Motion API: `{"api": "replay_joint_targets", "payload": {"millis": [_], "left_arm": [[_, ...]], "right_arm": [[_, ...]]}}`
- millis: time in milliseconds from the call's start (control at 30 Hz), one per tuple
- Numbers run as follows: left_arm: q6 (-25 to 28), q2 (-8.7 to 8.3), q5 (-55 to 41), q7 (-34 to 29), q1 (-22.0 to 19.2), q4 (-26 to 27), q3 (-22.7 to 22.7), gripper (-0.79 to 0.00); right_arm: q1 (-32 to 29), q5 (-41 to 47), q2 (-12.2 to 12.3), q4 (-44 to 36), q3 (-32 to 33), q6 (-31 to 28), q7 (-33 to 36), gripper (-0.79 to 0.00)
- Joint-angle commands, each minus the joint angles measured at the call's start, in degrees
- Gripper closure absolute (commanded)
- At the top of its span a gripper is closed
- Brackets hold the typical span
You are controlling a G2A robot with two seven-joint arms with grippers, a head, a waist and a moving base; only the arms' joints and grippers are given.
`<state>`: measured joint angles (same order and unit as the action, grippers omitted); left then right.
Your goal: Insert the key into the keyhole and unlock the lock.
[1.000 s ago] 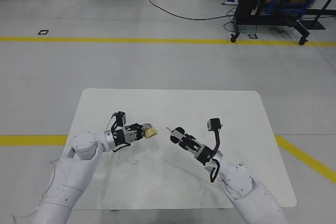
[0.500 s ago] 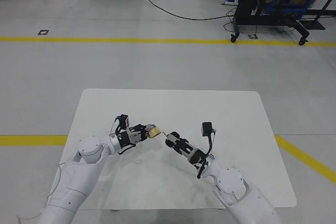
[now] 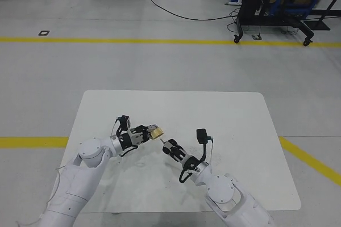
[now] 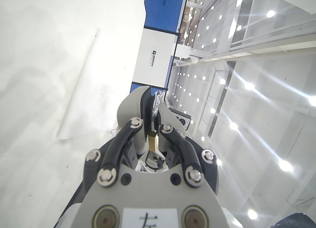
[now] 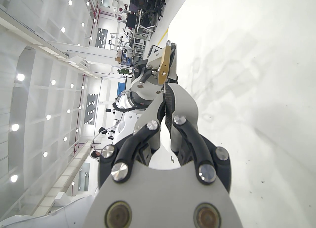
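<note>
Top view: lock (image 3: 155, 133) and key (image 3: 163, 140) nearly touch above the table's (image 3: 227, 113) middle, well off every edge.
Left gripper (image 3: 150, 133): clamped tight around the lock.
Right gripper (image 3: 167, 146): pinching the key, tip at the lock's face.
Risk: a tilted key jams against brass; pushing harder could twist the lock loose.

Top view: bright, even overhead light; white table (image 3: 238, 113) close to overexposed against grey floor (image 3: 159, 62); shadows on table faint, soft-edged.
Left wrist view: ceiling lamps (image 4: 270, 13) bloom into long streaks, heavy glare across ceiling; table surface washed pale.
Right wrist view: lamps appear as round hot spots; soft grey shadows overlap on table; brass lock (image 5: 164, 66) carries small highlight.
2 wrist views: strong fisheye, straight lines bow toward edges.
</note>
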<state>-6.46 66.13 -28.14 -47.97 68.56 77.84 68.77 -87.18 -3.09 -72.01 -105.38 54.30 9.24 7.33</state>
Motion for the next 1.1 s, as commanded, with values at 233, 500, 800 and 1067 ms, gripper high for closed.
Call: {"api": "replay_joint_targets", "payload": {"millis": [233,500,800,1067], "left_arm": [[-0.22,-0.22,1.43,0.37,0.69,1.71,-0.01,0.0],[-0.07,-0.29,1.92,0.41,0.77,2.0,-0.14,0.0],[0.17,-0.54,3.42,0.47,1.25,3.34,0.04,0.0],[1.02,-0.74,5.29,0.11,1.47,4.12,-0.18,0.0]], "right_arm": [[0.89,0.87,-0.66,0.74,-0.47,-0.18,-1.62,0.0],[0.86,1.03,-0.93,0.85,-0.58,-0.06,-1.2,0.0],[1.09,-2.1,-1.27,0.95,-1.23,1.23,-2.71,0.0],[1.39,-2.72,-1.64,1.24,-1.52,1.63,-3.02,0.0]]}}
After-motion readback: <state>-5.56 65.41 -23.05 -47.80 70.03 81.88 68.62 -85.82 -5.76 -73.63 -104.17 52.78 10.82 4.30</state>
